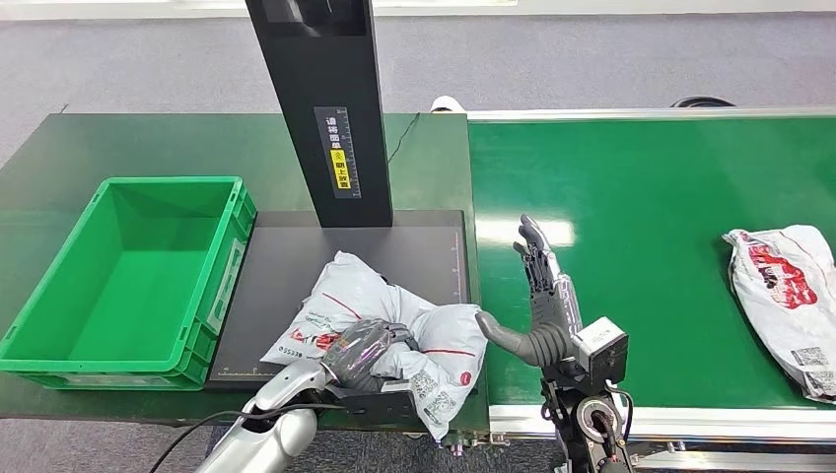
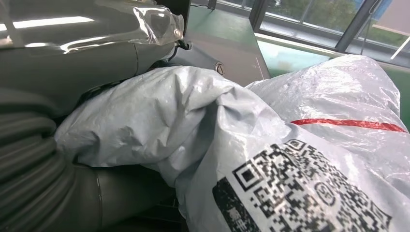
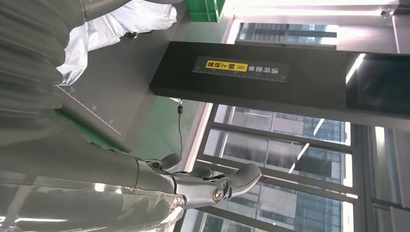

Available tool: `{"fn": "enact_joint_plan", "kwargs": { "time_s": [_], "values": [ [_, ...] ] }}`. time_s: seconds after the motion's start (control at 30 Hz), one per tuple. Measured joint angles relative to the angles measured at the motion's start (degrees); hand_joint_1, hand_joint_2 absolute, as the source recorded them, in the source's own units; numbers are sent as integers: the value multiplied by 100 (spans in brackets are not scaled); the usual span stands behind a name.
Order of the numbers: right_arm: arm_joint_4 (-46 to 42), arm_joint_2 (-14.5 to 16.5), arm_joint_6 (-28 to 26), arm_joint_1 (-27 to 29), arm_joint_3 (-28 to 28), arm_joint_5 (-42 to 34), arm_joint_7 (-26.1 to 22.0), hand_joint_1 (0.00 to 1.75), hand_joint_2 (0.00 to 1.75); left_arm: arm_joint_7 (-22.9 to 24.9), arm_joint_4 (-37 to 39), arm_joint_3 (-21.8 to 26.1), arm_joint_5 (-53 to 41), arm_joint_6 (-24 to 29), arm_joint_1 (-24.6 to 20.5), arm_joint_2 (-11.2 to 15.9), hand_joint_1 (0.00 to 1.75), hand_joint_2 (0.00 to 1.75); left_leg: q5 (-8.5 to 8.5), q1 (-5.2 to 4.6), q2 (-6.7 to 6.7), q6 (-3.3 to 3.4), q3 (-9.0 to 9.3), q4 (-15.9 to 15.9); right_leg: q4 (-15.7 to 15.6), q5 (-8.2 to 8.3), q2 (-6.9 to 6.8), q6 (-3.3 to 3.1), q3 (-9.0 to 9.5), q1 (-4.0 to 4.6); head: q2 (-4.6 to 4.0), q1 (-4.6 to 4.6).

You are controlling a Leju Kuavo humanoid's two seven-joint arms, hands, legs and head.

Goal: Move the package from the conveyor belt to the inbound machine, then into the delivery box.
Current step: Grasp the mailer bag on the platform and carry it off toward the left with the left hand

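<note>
While the white poly-bag package [image 1: 384,320] lies crumpled on the black platform of the inbound machine [image 1: 286,286], at its front right corner beside the belt, the left hand [image 1: 367,353] grasps it from the near side, fingers curled over the wrinkled plastic. Seen from the left wrist, the same bag [image 2: 270,145] shows a red stripe and a printed QR code against the grey ribbed cover. Just right of it, the right hand [image 1: 540,296] stands upright over the green conveyor belt [image 1: 651,197], fingers spread and holding nothing, with a second white package [image 1: 789,296] far along the belt and the green delivery box [image 1: 59,286] left of the machine's black post [image 1: 325,108].
</note>
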Motion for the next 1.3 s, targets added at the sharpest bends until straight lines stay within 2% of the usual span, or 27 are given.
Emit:
{"fn": "enact_joint_plan", "kwargs": {
  "time_s": [0.2, 0.33, 0.5, 0.67, 0.83, 1.17, 1.3],
  "values": [
    [0, 0, 0, 0, -16, 0, 0, 0, 175, -52, -6, -2, 54, 57, 13, 8, 175, 175, 0, 0, 0, 0, 0, 0, 0, 0, 0, 0, 0, 0, 0, 0],
    [-8, -1, 0, 4, -30, -5, 0, 0, 175, -333, -126, 5, 226, 392, 107, 44, 175, 175, 0, 0, 0, 0, -3, 0, 0, 0, 1, 0, -7, 0, 0, 1],
    [-100, -5, 15, 41, -45, -39, -2, 0, 175, -920, -712, 133, 700, 1258, 352, 83, 175, 175, 0, 0, 1, 0, -16, 0, 0, 0, 1, 0, -21, 0, 0, 0],
    [-159, -13, 35, 38, -66, -112, 22, 0, 175, -1634, -1502, 374, 1086, 2506, 540, 95, 175, 175, 0, 1, 1, 0, -23, 0, 0, 0, 1, 0, -26, 1, 0, 0],
    [-176, -13, 35, 29, -73, -120, 66, 0, 175, -1720, -2014, 526, 1055, 2917, 612, 97, 175, 175, 0, 1, 1, 0, -24, 0, 0, 0, 1, 0, -27, 1, 0, 1],
    [-177, -16, 35, 28, -74, -137, 70, 0, 175, -1803, -2329, 623, 998, 3333, 688, 116, 175, 175, 0, 1, 1, 0, -26, 0, 0, 0, 1, 0, -29, 1, 0, 0],
    [-177, -17, 35, 27, -74, -139, 70, 0, 175, -1756, -2509, 743, 562, 3782, 714, 142, 175, 175, 0, 1, 1, 0, -28, 0, 0, 0, 1, 0, -31, 1, 0, 0]
  ]
}}
